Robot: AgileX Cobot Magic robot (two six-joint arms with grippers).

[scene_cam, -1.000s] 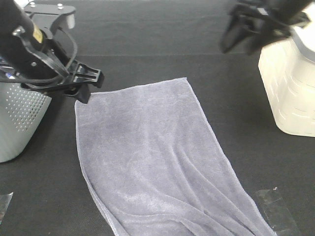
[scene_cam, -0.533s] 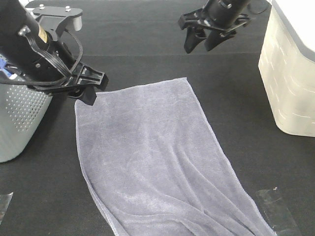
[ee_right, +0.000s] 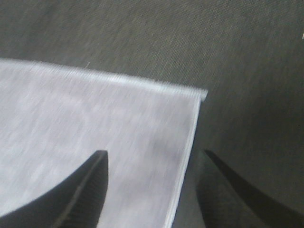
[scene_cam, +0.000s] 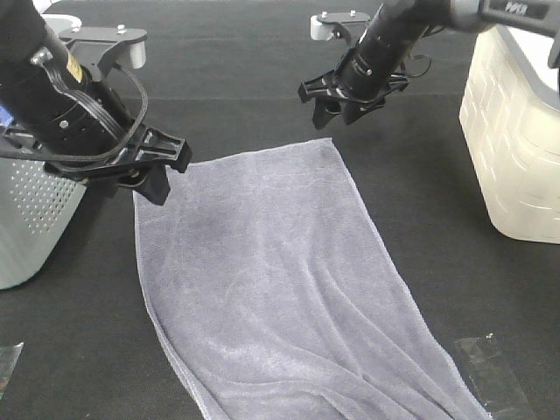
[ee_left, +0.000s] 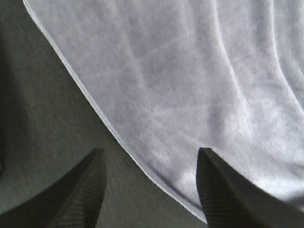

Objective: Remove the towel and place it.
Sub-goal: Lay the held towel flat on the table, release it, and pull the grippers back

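Note:
The grey-lavender towel (scene_cam: 280,280) lies flat on the black table, running from the far middle toward the near right. My left gripper (scene_cam: 166,171) hovers at the towel's far left corner, open, with nothing held. In the left wrist view, the left gripper (ee_left: 149,159) has its dark fingers (ee_left: 80,190) straddling the towel's hemmed edge (ee_left: 109,128). My right gripper (scene_cam: 334,114) hangs open just above the far right corner. In the right wrist view, the right gripper (ee_right: 154,159) has that towel corner (ee_right: 190,102) showing between its spread fingers (ee_right: 85,185).
A perforated grey metal bin (scene_cam: 35,210) stands at the left, close behind the left arm. A white plastic basket (scene_cam: 516,140) stands at the right. Clear tape patches (scene_cam: 490,367) lie on the black table near the front edge.
The right arm has swung in from the far right and come down over the towel's far right corner. The left gripper has shifted slightly nearer over the far left corner.

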